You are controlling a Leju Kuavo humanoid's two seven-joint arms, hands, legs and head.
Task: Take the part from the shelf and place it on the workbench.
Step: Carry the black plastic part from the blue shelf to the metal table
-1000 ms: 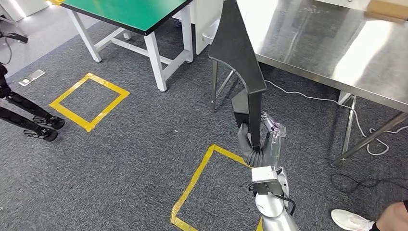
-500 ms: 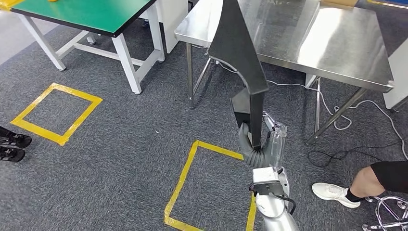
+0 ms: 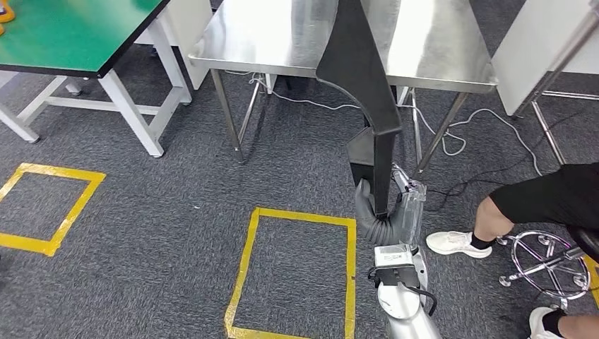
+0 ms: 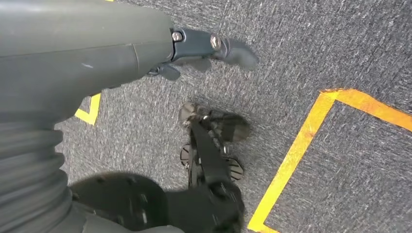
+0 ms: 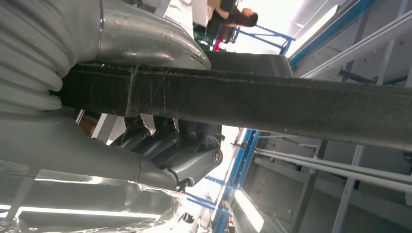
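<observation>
the part (image 3: 364, 85) is already off the shelf and in the right hand (image 3: 385, 208), so the pick looks done. what is left, judging from the head view, is the last bit of approach and the placing: the steel workbench (image 3: 282, 42) stands just ahead, and the part is not resting on it yet. its upper portion overlaps the bench top in the picture, but that looks like height in front of the camera, not contact.

the right hand is clamped on the part's lower end, thumb on one side and fingers on the other. in the right wrist view the dark bar of the part (image 5: 272, 104) runs out from between the thumb and the fingers (image 5: 189, 155), pressed firmly on both faces.

the part is a long, dark, flat-sided piece. its long axis stands nearly upright, rising from the hand toward the top of the head view, leaning slightly away from the robot toward the bench. the wide, curved-edged portion is up; the narrow stem is down in the grip.

the left hand (image 4: 214, 48) hangs over the carpet, holding nothing, with its fingers loosely apart.

a person's leg (image 3: 523, 205) and a stool base (image 3: 547, 258) are close on the robot's right. a green table (image 3: 70, 35) stands to the left of the bench.
</observation>
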